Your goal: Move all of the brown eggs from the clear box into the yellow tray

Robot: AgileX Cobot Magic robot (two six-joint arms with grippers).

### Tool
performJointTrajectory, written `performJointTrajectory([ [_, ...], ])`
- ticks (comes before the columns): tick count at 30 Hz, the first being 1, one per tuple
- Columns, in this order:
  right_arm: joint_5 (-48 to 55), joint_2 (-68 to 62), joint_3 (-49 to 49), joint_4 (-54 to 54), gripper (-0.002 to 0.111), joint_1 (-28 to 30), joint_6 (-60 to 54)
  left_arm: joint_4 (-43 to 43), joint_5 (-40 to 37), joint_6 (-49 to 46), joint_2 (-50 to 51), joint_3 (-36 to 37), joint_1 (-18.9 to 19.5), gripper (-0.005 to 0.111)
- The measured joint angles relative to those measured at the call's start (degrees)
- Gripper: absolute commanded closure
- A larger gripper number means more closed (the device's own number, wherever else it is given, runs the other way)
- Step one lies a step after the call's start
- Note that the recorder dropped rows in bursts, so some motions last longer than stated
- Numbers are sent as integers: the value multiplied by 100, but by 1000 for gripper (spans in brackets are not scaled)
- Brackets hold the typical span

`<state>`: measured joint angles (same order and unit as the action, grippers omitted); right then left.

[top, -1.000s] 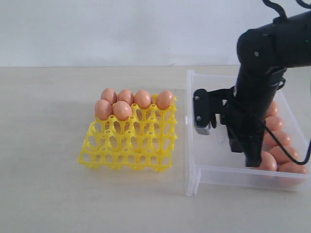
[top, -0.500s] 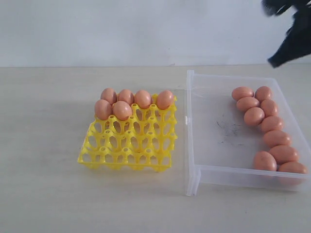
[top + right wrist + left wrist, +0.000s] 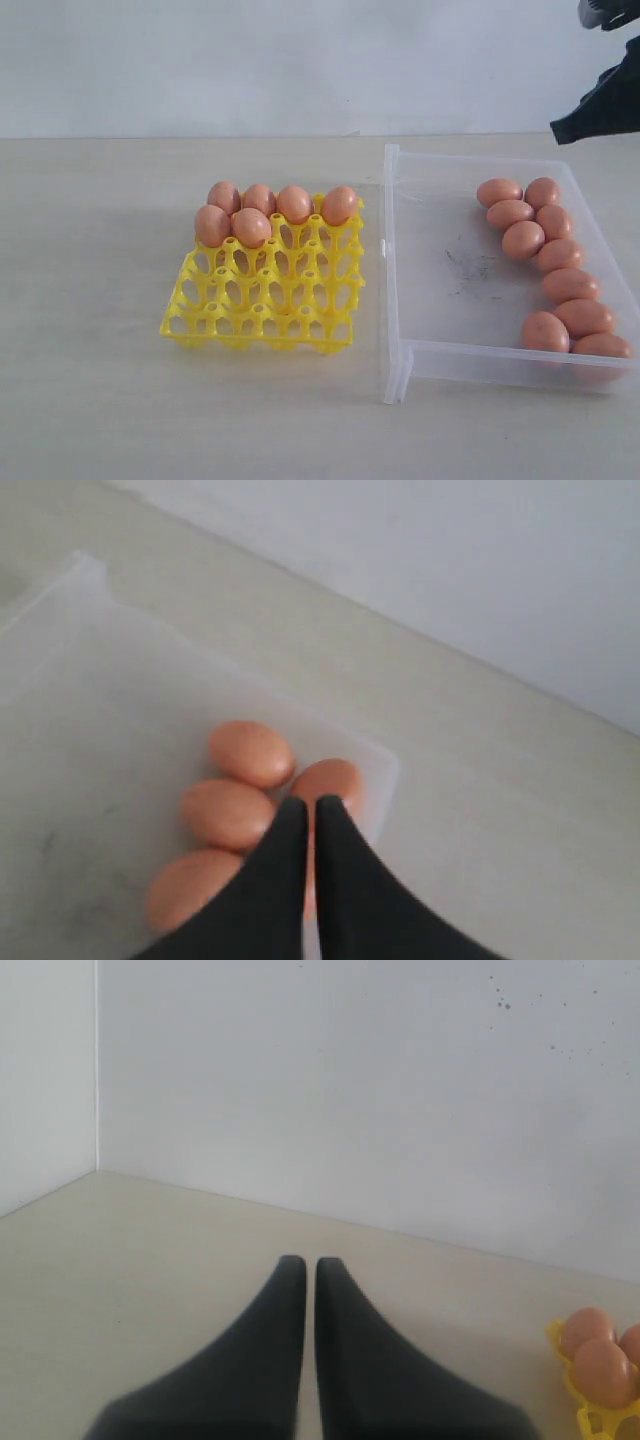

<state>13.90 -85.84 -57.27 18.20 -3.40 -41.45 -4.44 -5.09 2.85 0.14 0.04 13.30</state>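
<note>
Several brown eggs (image 3: 255, 212) fill the back cups of the yellow tray (image 3: 265, 300). Several more (image 3: 556, 256) lie along the right side of the clear box (image 3: 440, 300). Only a dark part of my right arm (image 3: 605, 105) shows, at the exterior view's top right corner. In the right wrist view my right gripper (image 3: 304, 802) is shut and empty, held above the eggs (image 3: 250, 753) in a corner of the box (image 3: 90, 710). My left gripper (image 3: 303, 1262) is shut on nothing over bare table, with the tray's edge (image 3: 596, 1422) and three eggs (image 3: 602, 1370) off to one side.
The tray and box stand side by side on a pale table (image 3: 90, 300), with a white wall (image 3: 250, 60) behind. The box floor carries dark smudges (image 3: 470, 265). The left arm does not show in the exterior view.
Earlier my right arm reached down inside the clear box, over its eggs. It has since lifted up and away to the top right corner. The eggs lie still.
</note>
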Motion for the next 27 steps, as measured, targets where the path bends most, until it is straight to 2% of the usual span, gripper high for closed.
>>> performJointTrajectory([
  [2, 521, -94, -71, 1376, 109, 0, -1395, 0, 0, 0, 0, 0, 0, 103],
  [7, 1912, -150, 42, 6159, 109, 0, -5278, 0, 0, 0, 0, 0, 0, 103],
  [10, 2273, 46, 215, 7551, 109, -10, -6570, 0, 0, 0, 0, 0, 0, 103],
  [12, 2090, 244, 262, 7841, 109, -34, -7080, 0, 0, 0, 0, 0, 0, 103],
  [15, 1164, 653, 262, 7696, 109, -274, -7575, 0, 0, 0, 0, 0, 0, 103],
  [17, 70, 885, 269, 7340, 109, -547, -7705, 0, 0, 0, 0, 0, 0, 103],
  [21, -2758, 1165, 317, 6874, 109, -1217, -7770, 0, 0, 0, 0, 0, 0, 103],
  [23, -3875, 1236, 332, 6545, 109, -1378, -6816, 0, 0, 0, 0, 0, 0, 103],
  [25, -4330, 1400, 433, 6212, 109, -1404, -5413, 0, 0, 0, 0, 0, 0, 103],
  [27, -4477, 1644, 651, 5338, 109, -1425, -3970, 0, 0, 0, 0, 0, 0, 103],
])
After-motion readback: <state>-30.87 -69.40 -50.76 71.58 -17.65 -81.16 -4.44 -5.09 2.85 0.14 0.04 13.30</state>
